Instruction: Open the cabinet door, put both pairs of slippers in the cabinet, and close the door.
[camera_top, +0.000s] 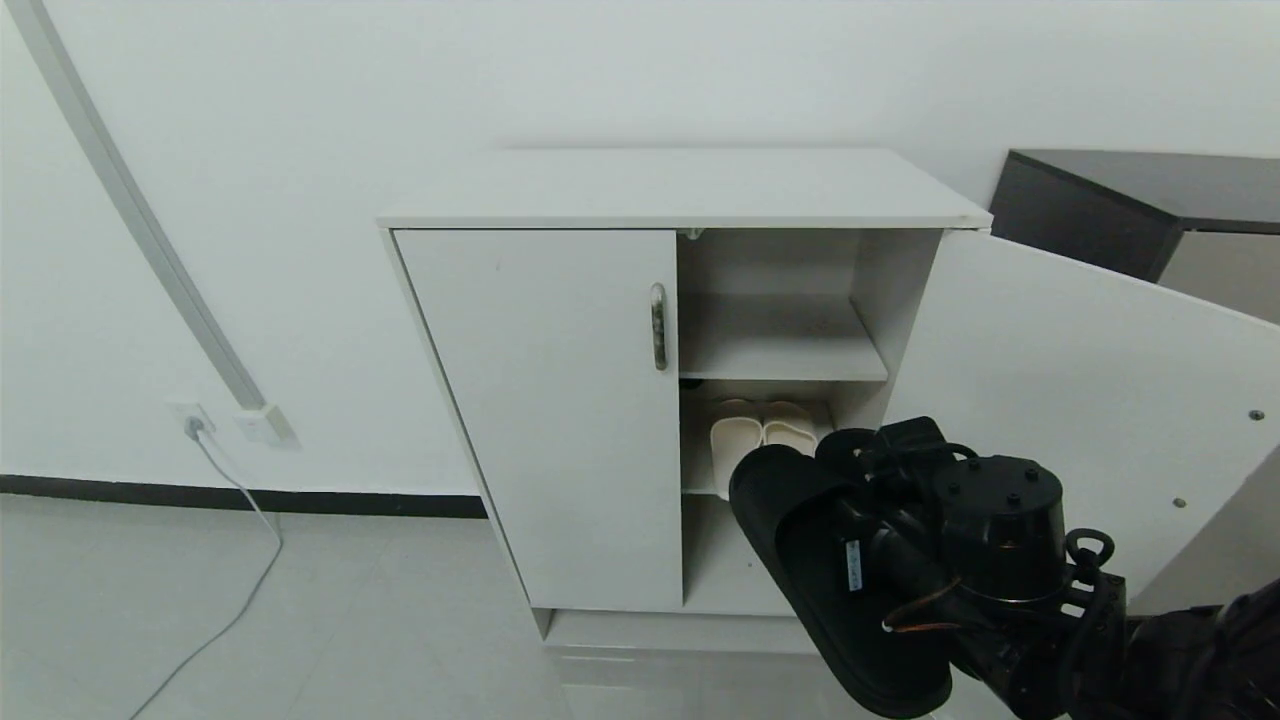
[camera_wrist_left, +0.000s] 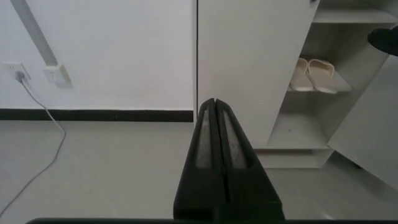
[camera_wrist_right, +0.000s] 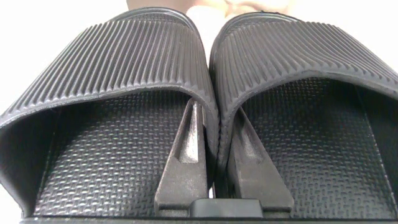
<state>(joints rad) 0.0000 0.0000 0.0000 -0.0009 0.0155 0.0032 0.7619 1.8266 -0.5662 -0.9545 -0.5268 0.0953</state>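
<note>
— White wall, pale tiled floor, and the cabinet (camera_top: 690, 190) against it with its right door (camera_top: 1080, 380) swung wide. Where does the work stand?

— The white slippers (camera_top: 762, 435) lie side by side on the middle shelf (camera_top: 700, 491). The black slippers (camera_top: 830, 570) hang in the air in front of the open half, toes toward the shelves. The right gripper (camera_wrist_right: 216, 168) pinches their two inner walls together, one finger inside each shoe.

— And the other arm?

— The left gripper (camera_wrist_left: 216, 137) sits low, facing the cabinet's closed left door (camera_top: 540, 410), with its fingers pressed together on nothing.

— So the step is stowing the black pair. Which compartment?

— Probably the bottom one (camera_top: 720, 580), which looks free. The middle shelf is partly taken, and crowding it risks shoving the white pair.

— What makes it go well?

— The robot should bring the soles level and enter toes first, midway between the closed door's edge and the cabinet's right wall. It should let go only once both soles rest on the board, because the pinch is all that joins the shoes. Then it should draw straight back.
</note>
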